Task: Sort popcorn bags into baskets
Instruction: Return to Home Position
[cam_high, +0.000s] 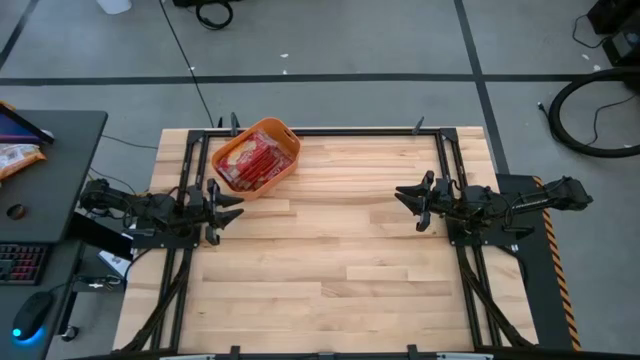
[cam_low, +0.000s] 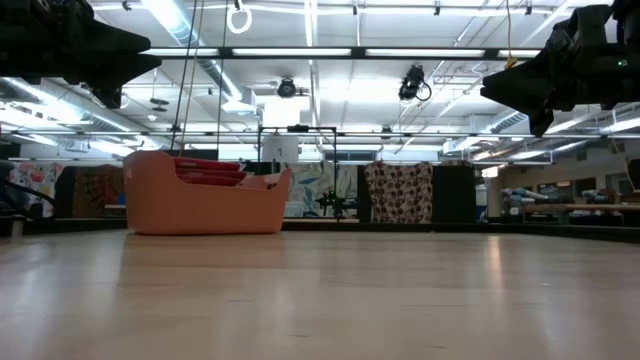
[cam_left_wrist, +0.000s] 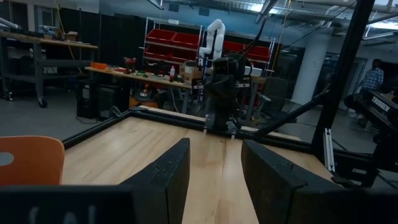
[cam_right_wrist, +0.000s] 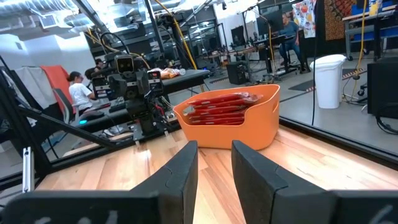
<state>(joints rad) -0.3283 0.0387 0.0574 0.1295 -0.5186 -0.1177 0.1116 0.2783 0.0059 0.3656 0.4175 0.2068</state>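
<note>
The orange basket (cam_high: 257, 158) sits on the table near its far left corner and holds several red popcorn bags (cam_high: 250, 165), stacked on edge inside it. It also shows in the low view (cam_low: 205, 195) and the right wrist view (cam_right_wrist: 233, 118), with the red bags (cam_right_wrist: 219, 107) above its rim. My left gripper (cam_high: 228, 201) hovers open at the table's left side, just near of the basket. My right gripper (cam_high: 410, 197) hovers open at the table's right side, pointing toward the left arm.
The wooden table (cam_high: 330, 250) is framed by black rails. A desk with a keyboard, a mouse and an orange-and-white packet (cam_high: 15, 158) stands left of the table. People sit at desks in the room beyond, seen in the right wrist view (cam_right_wrist: 79, 93).
</note>
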